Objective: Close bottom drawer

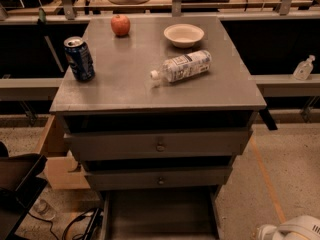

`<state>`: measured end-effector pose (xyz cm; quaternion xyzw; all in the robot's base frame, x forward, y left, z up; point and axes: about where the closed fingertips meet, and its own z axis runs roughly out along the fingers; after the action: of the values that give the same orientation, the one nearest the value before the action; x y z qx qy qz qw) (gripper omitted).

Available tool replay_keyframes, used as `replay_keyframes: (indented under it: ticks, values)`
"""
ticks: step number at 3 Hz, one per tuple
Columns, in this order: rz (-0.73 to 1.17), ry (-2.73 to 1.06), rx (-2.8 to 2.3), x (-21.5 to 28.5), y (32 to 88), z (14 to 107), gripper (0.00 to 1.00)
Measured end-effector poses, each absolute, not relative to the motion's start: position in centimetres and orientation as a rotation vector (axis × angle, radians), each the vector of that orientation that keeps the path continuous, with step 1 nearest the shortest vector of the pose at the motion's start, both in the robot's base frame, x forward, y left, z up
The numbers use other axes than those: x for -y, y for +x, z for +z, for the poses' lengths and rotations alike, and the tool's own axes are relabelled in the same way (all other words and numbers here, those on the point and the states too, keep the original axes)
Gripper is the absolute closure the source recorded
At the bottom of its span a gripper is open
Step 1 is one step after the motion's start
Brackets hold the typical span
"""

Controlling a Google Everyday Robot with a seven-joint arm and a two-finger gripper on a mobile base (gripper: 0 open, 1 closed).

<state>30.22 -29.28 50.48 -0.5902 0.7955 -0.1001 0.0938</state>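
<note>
Speckled floor (292,149) with an orange line (267,179) runs under a dim workshop, with benches across the back. Largest in view is one grey table (220,91), a cabinet with three drawers, up and to the left of the tool (292,229). The tool shows only as a white rounded piece in the bottom right corner, and whether it is apart or together I cannot tell. The bottom drawer (160,214) lies directly left of the tool and apart from it. It is pulled far out toward the camera, a matte grey tray seen from above, with its two side walls running down to the picture's lower edge, where its front is cut off. Above it, farther up and left of the tool, the middle drawer (200,178) and the top drawer (200,145) each show a grey front with one small dark knob at the centre and a dark gap over it. One cardboard box (52,156) stands on the floor far left of the tool, beside the table. On the table top, well above and left of the tool, are one clear water bottle (182,66) lying on its side, one upright blue soda can (79,58) farthest left, one pale bowl (183,34) and one red apple (120,25) toward the back.
</note>
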Motion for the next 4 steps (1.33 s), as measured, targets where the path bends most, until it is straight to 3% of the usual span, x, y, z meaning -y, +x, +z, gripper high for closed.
replay_keyframes:
  ticks: [1, 3, 4]
  values:
    - [-0.332, -1.764, -2.344, 27.1, 30.8, 51.0, 0.37]
    - [-0.229, -1.893, -2.451, 23.8, 31.9, 40.2, 0.84]
    - [-0.077, -1.935, -2.536, 22.6, 30.3, 33.8, 1.00]
